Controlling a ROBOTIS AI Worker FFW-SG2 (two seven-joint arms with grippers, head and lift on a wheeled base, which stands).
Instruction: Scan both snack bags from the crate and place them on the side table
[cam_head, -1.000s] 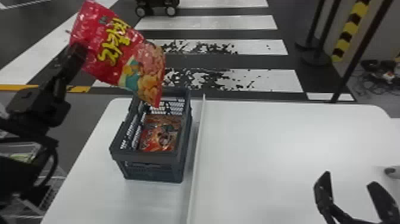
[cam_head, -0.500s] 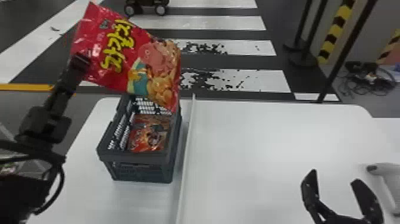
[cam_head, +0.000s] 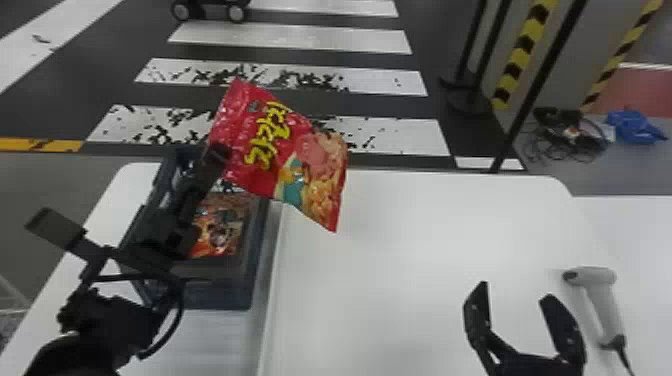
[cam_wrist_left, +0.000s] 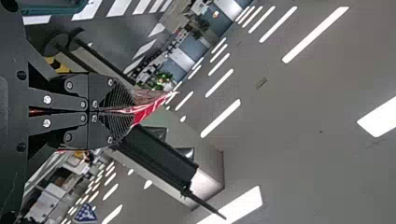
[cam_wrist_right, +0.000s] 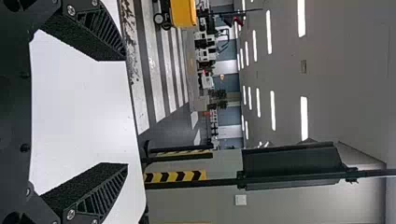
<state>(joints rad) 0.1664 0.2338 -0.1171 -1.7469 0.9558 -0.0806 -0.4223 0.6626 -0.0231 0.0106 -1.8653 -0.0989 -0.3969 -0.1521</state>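
Head view is showing the left hand (cam_head: 220, 152) gripping the red bag (cam_head: 295, 160), raised near the crate's (cam_head: 257, 235) far right corner. An orange bag (cam_head: 225, 225) is lying inside. Well right of the crate, the right hand (cam_head: 515, 291) is hanging open and a scanner (cam_head: 597, 282) is lying.

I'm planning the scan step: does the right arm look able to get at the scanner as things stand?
Probably yes: the right gripper is open and empty close to the scanner, and nothing seems to lie between them on the table.
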